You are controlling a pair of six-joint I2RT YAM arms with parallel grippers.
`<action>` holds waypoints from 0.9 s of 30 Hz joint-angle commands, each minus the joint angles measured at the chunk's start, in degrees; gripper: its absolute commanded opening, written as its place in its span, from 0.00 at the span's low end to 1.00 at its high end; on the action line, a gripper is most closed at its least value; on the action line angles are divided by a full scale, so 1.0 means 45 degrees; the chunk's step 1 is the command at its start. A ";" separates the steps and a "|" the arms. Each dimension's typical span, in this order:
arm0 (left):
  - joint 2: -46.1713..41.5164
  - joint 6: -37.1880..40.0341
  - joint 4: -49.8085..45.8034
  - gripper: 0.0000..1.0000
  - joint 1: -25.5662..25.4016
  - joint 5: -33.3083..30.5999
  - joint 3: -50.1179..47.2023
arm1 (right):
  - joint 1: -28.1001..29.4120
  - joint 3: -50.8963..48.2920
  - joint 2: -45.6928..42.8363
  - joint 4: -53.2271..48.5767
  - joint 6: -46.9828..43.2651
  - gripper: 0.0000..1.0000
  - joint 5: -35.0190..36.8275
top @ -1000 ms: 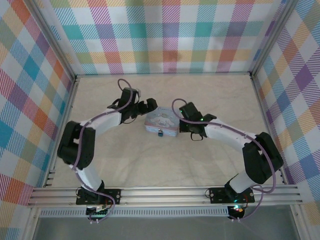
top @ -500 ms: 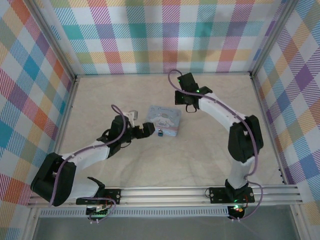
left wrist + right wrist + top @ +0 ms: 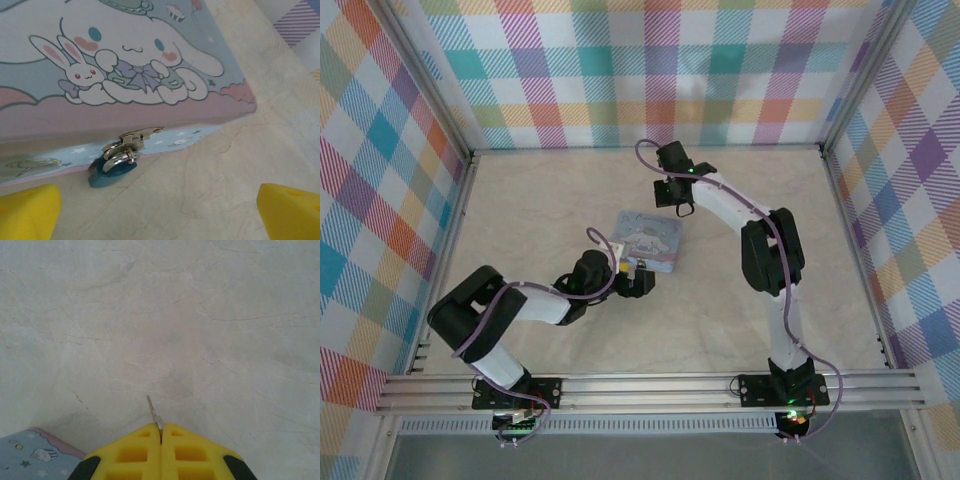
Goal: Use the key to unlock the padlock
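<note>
A small blue padlock (image 3: 112, 169) with a silver shackle hangs from the hasp on the front wall of the pale blue cartoon tin (image 3: 125, 60). My left gripper (image 3: 160, 220) is open and faces the padlock, one yellow finger (image 3: 27, 212) on each side, touching nothing. From above, the padlock (image 3: 641, 264) lies between that gripper (image 3: 638, 281) and the tin (image 3: 648, 238). My right gripper (image 3: 161, 432) is shut on the key. The key's thin metal blade (image 3: 154, 412) sticks out past the tips and its yellow head is hidden. This gripper (image 3: 678, 203) hovers just behind the tin.
The pale marble tabletop (image 3: 740, 300) is fenced by plaid walls and metal frame rails (image 3: 650, 390). A corner of the tin (image 3: 35, 452) shows at the lower left of the right wrist view.
The left arm swung from the tin's far left side round to its near side, facing the padlock. The right arm swept from the tin's right to behind it. The tin shifted slightly.
</note>
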 commanded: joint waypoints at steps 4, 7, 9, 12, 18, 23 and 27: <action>0.1006 0.0563 0.1902 1.00 -0.0397 -0.0383 0.0403 | 0.0005 0.0667 0.0505 -0.0571 -0.0387 0.00 -0.0360; 0.1529 0.0781 0.2125 1.00 -0.0563 -0.0269 0.0603 | 0.0046 0.0731 0.0730 -0.0730 -0.0411 0.00 -0.0452; 0.1860 0.0832 0.2393 0.99 -0.0607 -0.0348 0.0689 | 0.0115 0.0657 0.0824 -0.0730 -0.0426 0.00 -0.0578; 0.2318 0.0948 0.2694 0.98 -0.0610 -0.0105 0.0905 | 0.0221 0.0574 0.0972 -0.0769 -0.0395 0.00 -0.0731; 0.2938 0.0989 0.3362 0.85 -0.0579 0.0851 0.1332 | 0.0467 0.0399 0.1112 -0.0789 -0.0426 0.00 -0.0822; 0.3340 0.0705 0.4019 0.70 -0.0465 0.1894 0.1563 | 0.0516 -0.0019 0.0915 -0.0656 -0.0387 0.00 -0.0792; 0.3563 0.0316 0.4475 0.68 -0.0347 0.2337 0.1702 | 0.0516 -0.0262 0.0771 -0.0575 -0.0387 0.00 -0.0781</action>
